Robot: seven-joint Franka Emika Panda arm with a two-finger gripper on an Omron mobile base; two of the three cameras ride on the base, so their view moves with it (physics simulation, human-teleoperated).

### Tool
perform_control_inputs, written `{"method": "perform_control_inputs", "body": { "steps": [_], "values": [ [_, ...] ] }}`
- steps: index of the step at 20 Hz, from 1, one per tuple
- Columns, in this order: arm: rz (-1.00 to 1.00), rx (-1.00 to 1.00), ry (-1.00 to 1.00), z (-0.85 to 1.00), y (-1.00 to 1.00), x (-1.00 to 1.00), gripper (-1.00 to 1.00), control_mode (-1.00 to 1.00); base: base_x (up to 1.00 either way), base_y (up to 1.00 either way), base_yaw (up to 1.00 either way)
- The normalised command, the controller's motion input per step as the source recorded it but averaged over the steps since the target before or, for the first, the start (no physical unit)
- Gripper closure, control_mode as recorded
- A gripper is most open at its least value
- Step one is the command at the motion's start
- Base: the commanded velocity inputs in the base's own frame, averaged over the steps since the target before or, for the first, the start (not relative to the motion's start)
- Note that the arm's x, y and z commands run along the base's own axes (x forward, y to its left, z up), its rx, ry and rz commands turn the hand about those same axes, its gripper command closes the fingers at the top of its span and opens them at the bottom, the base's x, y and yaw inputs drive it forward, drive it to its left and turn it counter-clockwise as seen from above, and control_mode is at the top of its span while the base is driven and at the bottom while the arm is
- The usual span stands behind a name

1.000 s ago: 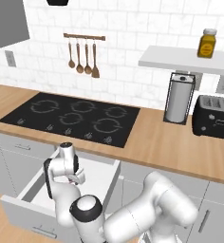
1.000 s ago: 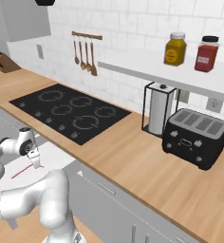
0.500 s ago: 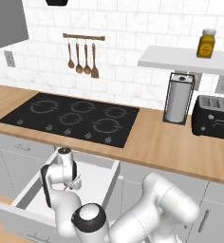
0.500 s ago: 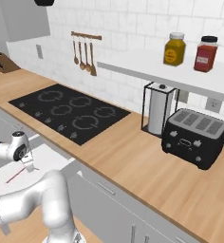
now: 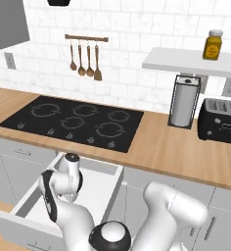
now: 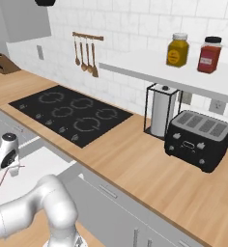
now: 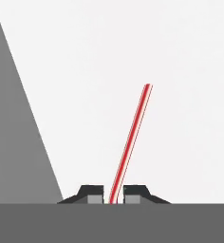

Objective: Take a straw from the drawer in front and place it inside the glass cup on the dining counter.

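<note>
The drawer [image 5: 105, 188] stands pulled open below the cooktop counter, its white inside bare. My gripper [image 7: 113, 195] reaches down into it, wrist upright. In the hand view the thin red-pink straw [image 7: 132, 140] is held above the white drawer floor and runs away from the fingertips [image 7: 91, 193], its near end pinched between them. In the right base view the straw [image 6: 5, 180] slants out below my gripper [image 6: 12, 167] over the drawer [image 6: 38, 166]. The glass cup and the dining counter are out of view.
A black cooktop [image 5: 73, 120] sits in the wood counter behind the drawer. To the right stand a paper towel holder [image 5: 184, 100] and a black toaster [image 5: 221, 120]. Utensils [image 5: 85, 61] hang on the wall. A knife block [image 6: 2, 61] stands far left.
The jaws have closed onto the near end of the straw. The hand has risen a little in the drawer.
</note>
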Motion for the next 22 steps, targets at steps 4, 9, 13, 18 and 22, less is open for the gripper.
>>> {"method": "perform_control_inputs", "body": {
  "steps": [4, 9, 13, 18, 22],
  "values": [
    [0.0, 0.2, 0.01, 1.0, 0.08, -0.43, 1.0, -1.0, 0.0, 0.0, 0.0],
    [0.0, 0.21, 0.0, 1.0, -0.13, -0.61, 1.0, -1.0, 0.0, 0.0, 0.0],
    [-0.16, 0.14, 0.0, 1.0, -0.85, -0.86, 1.0, -1.0, 0.0, 0.0, 0.0],
    [-0.13, 0.03, 0.01, 1.0, -0.95, -0.69, 1.0, -1.0, 0.0, 0.0, 0.0],
    [-0.05, -0.01, -0.01, 1.0, -0.75, -0.38, 1.0, -1.0, 0.0, 0.0, 0.0]
  ]
}}
